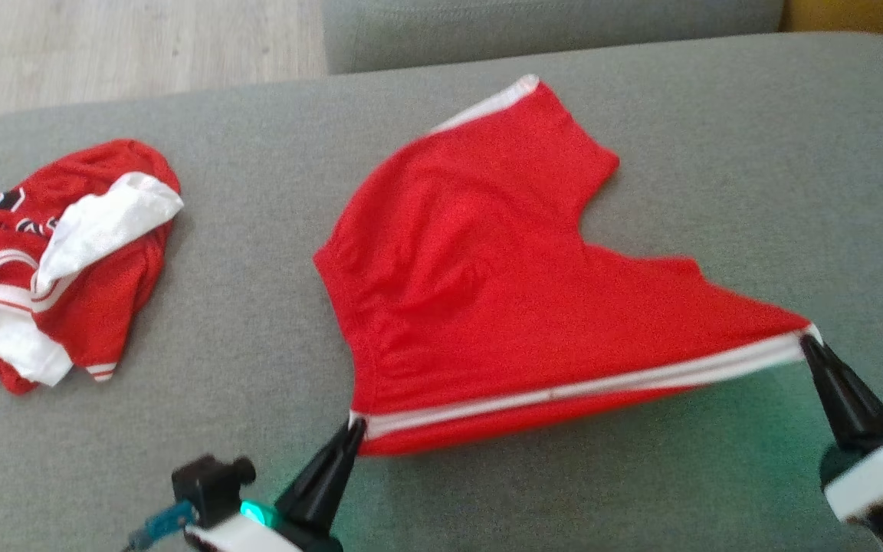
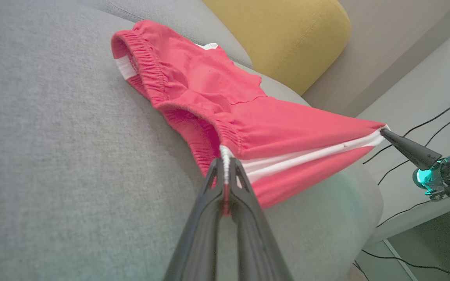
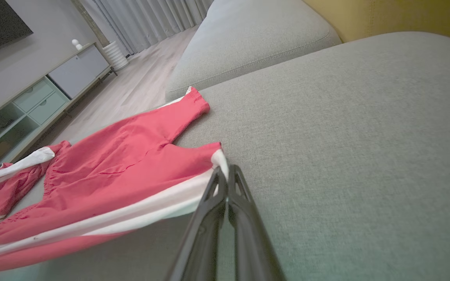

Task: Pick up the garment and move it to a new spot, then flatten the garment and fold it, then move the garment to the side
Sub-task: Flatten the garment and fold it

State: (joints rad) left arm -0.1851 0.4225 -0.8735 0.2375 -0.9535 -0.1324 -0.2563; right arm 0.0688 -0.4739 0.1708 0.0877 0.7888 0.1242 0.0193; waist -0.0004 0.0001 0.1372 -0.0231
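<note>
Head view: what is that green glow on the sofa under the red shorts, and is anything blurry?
Head view: the green sheen on the grey sofa likely comes from the lit teal lamps on both grippers; the frame is slightly soft. Left wrist view: same tint below the red shorts, fabric weave crisp. Right wrist view: the right gripper looks soft close up.

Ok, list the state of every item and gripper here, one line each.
red shorts, striped edge lifted and pulled taut, the rest lying on the sofa.
left gripper, shut on the shorts' waistband corner.
right gripper, shut on the shorts' leg-hem corner.
red jersey, crumpled, lying apart.
</note>
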